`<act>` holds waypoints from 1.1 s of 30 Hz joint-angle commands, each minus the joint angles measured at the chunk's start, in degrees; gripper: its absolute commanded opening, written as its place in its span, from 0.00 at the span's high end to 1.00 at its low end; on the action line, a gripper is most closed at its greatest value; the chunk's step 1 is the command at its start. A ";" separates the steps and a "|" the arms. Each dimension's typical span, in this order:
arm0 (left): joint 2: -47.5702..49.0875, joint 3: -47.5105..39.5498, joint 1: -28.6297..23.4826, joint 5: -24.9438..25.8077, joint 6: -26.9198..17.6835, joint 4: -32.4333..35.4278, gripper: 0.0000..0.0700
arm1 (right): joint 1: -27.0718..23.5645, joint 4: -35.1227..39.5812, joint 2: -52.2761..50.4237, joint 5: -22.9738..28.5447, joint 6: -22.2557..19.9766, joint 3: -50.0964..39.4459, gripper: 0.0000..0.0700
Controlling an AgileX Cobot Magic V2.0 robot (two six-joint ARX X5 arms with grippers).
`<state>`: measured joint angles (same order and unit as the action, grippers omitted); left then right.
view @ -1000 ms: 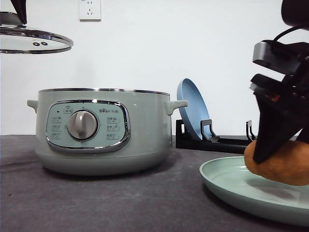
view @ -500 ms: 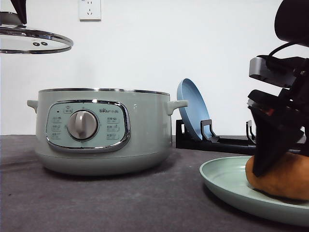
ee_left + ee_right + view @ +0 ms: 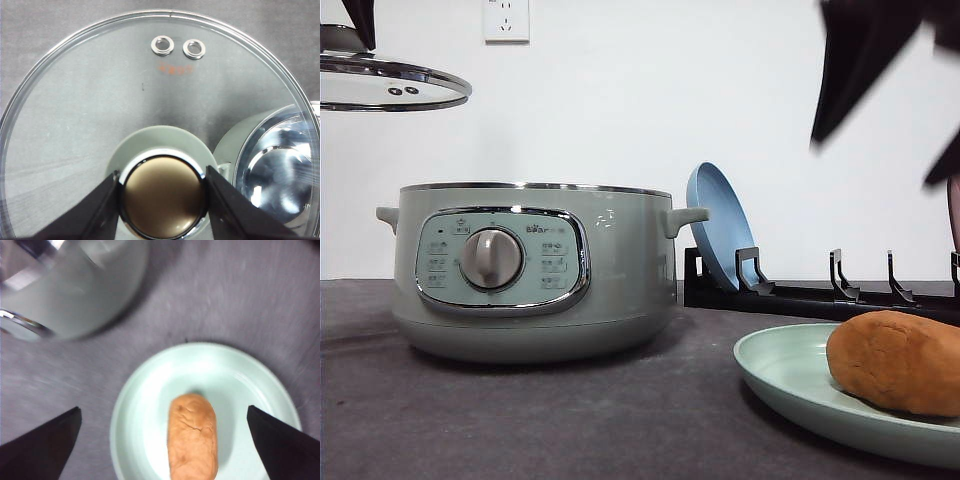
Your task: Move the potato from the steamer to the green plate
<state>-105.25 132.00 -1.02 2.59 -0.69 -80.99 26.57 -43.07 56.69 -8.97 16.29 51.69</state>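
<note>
Potato (image 3: 193, 436) lies on the green plate (image 3: 150, 405), near the front right corner of the table (image 3: 520, 420). I see my right gripper (image 3: 165, 440) above it, jaws wide apart and empty. My left gripper (image 3: 162, 192) grips the knob (image 3: 162, 197) of the glass lid (image 3: 100, 100), raised above the steamer (image 3: 530, 270).

Matte rough-skinned potato (image 3: 898, 361), smooth matte green plate (image 3: 782, 382), chrome-rimmed steamer (image 3: 533, 268)
</note>
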 commanded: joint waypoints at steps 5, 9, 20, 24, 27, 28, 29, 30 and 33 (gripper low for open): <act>0.22 2.49 -0.09 0.22 0.38 0.01 1.00 | 0.31 -7.41 -6.96 -0.03 -0.68 11.81 0.00; 0.22 2.49 0.10 0.24 0.96 0.00 1.00 | 0.31 -10.97 -11.33 0.11 -0.77 17.61 0.00; 0.22 2.49 2.84 0.24 1.18 -0.03 1.00 | 0.31 -13.06 -21.59 1.95 -0.78 20.38 0.00; 0.22 2.49 4.56 0.24 1.17 -0.05 1.00 | 0.31 -13.12 -22.78 1.96 -0.82 20.38 0.00; 0.22 2.49 6.09 0.24 1.22 -0.07 1.00 | 0.31 -13.19 -22.77 1.95 -0.81 20.38 0.00; 0.22 2.49 6.72 0.24 1.25 -0.07 1.00 | 0.31 -13.17 -22.75 1.95 -0.81 20.38 0.00; 0.22 2.49 7.32 0.24 1.36 -0.08 1.00 | 0.31 -13.16 -22.74 1.95 -0.79 20.38 0.00; 0.22 2.49 7.98 0.24 1.47 -0.10 1.00 | 0.31 -13.15 -22.73 1.95 -0.79 20.38 0.00; 0.22 2.36 10.26 0.24 1.81 -0.14 1.00 | 0.31 -13.13 -22.73 1.95 -0.78 20.38 0.00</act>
<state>-105.25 132.00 8.59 2.61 0.36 -80.99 26.57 -56.51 33.63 -7.27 15.90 71.13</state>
